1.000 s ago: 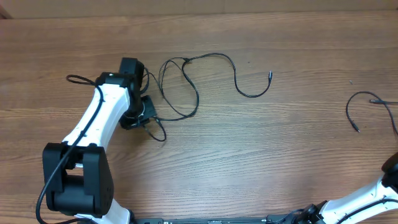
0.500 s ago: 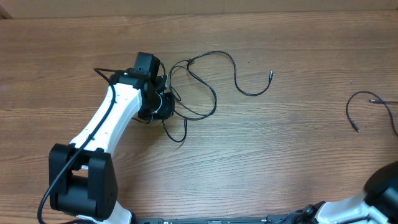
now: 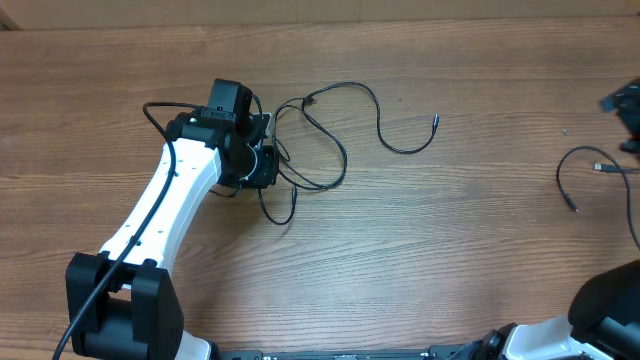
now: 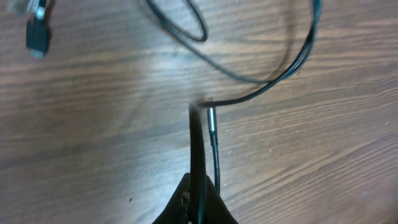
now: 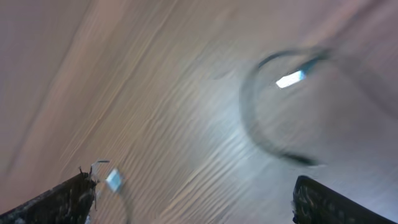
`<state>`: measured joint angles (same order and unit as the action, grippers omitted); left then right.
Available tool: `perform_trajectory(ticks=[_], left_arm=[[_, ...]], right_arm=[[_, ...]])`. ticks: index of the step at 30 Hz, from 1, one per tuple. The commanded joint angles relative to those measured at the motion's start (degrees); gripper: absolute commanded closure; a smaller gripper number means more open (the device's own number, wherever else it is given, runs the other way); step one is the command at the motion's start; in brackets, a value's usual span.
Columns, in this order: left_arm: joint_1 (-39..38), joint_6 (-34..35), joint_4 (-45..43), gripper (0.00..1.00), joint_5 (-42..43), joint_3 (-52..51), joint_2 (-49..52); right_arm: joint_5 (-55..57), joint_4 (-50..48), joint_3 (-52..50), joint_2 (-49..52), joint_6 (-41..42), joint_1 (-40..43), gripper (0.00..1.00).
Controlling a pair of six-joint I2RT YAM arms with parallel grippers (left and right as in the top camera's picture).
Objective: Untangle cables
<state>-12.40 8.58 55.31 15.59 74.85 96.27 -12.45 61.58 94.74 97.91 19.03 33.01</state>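
My left gripper (image 3: 263,163) is shut on a thin black cable (image 4: 194,143) of the tangled bunch (image 3: 318,150), left of the table's middle. In the left wrist view the shut jaws (image 4: 198,193) pinch this cord. A second cord with a silver plug (image 4: 211,117) lies beside it. One cable runs right to a free plug end (image 3: 435,120). A separate cable (image 3: 562,172) lies at the far right. My right gripper (image 3: 624,106) hovers above it, open and empty (image 5: 199,202). Its blurred view shows a cable loop (image 5: 255,127) and a plug (image 5: 290,79).
The wooden table (image 3: 450,260) bears everything. A dark connector (image 4: 37,38) lies at the top left of the left wrist view. The left arm's own thick black cable (image 3: 150,112) loops behind its wrist. The right arm's base shows at the bottom right (image 3: 610,310).
My left gripper dragged the tangled cables right and up, then eased back slightly left. My right arm swung up into view at the far right edge, over the separate cable.
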Motion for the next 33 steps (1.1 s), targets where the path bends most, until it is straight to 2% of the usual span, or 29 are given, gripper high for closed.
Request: perform_trajectory(ticks=[1, 9, 12, 15, 18, 25, 28, 33], left_arm=[[0.0, -1.3, -1.0, 0.96, 4.6, 1.4, -1.2], [0.0, -1.3, 0.8, 0.96, 5.2, 1.8, -3.1], [0.0, -1.3, 0.7, 0.96, 5.2, 1.8, -4.4], [0.0, -1.3, 0.8, 0.96, 5.3, 1.8, -5.8], [0.0, -1.3, 0.8, 0.96, 5.3, 1.8, -7.3], [0.0, -1.4, -0.1, 0.96, 5.2, 1.8, -10.6], [0.3, -2.3, -0.8, 0.96, 5.2, 1.8, -12.5], [0.5, -6.3, -1.8, 0.96, 5.2, 1.8, -15.5]], right_arm=[[-16.9, -1.4, -4.7, 0.2, -7.2, -5.6, 0.00], [-20.9, -19.5, -21.1, 0.2, -7.6, -24.4, 0.00], [-21.1, -28.1, -26.6, 0.3, -8.6, -32.2, 0.16], [-20.5, -33.5, -29.8, 0.3, -9.0, -39.4, 0.20], [-20.4, -35.2, -30.7, 0.3, -5.7, -45.3, 0.14], [-17.4, -36.4, -30.7, 0.3, -4.8, -53.8, 0.13], [-10.3, -35.4, -30.7, 0.3, 5.2, -55.3, 0.08], [-8.3, -35.8, -30.7, 0.3, 7.8, -55.8, 0.16]])
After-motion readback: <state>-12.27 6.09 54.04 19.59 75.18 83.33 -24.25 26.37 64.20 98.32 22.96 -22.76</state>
